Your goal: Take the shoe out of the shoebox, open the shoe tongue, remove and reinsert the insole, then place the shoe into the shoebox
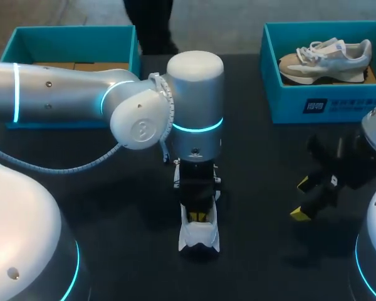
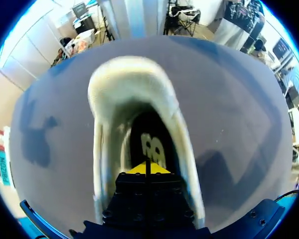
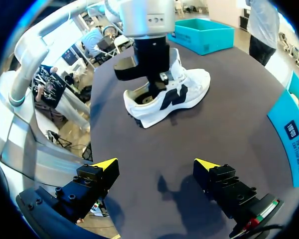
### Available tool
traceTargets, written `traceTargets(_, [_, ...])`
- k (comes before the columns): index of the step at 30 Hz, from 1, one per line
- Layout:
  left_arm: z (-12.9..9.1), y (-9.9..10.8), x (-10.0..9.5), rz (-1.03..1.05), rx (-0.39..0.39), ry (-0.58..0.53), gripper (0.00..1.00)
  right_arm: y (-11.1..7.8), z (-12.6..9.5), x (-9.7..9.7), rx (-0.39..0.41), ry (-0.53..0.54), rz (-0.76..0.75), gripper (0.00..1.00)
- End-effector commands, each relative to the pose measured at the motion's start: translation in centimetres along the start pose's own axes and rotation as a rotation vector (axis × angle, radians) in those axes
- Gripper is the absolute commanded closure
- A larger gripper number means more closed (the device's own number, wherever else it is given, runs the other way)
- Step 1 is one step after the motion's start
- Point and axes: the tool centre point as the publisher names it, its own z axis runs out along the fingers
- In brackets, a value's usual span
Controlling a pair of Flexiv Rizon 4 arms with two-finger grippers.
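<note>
A white shoe (image 1: 199,237) with a black side logo (image 3: 172,97) stands on the dark table at the middle. My left gripper (image 1: 200,217) points straight down into its opening. In the left wrist view the shoe's pale collar (image 2: 127,79) rings the left gripper (image 2: 148,167), whose yellow tips are pressed together just above the black insole (image 2: 152,147). Whether they pinch the insole is hidden. My right gripper (image 1: 301,199) hovers to the shoe's right, open and empty. In the right wrist view the right gripper (image 3: 157,165) stands well short of the shoe (image 3: 189,87).
A teal shoebox (image 1: 313,103) at the back right holds a beige and white shoe (image 1: 326,59). Another teal box (image 1: 72,37) sits at the back left, partly behind my left arm. A person stands beyond the far edge.
</note>
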Motion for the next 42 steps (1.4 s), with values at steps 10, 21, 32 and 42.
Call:
traceTargets(10, [0.7, -2.3, 0.2, 0.066, 0.028, 0.039, 1.00, -0.1, 0.0, 0.1, -0.001, -0.003, 0.001, 0.00])
traceTargets(21, [2.8, 0.0, 0.3, 0.027, 0.025, 0.045, 1.00, -0.1, 0.0, 0.1, -0.001, -0.003, 0.001, 0.00])
traceTargets(32, [-0.3, 1.1, 0.3, -0.012, -0.065, 0.000, 1.00, -0.1, 0.0, 0.1, -0.001, -0.003, 0.001, 0.00])
traceTargets(42, [-3.2, -0.9, 0.4, 0.012, -0.092, -0.047, 1.00, -0.1, 0.0, 0.1, -0.001, -0.003, 0.001, 0.00])
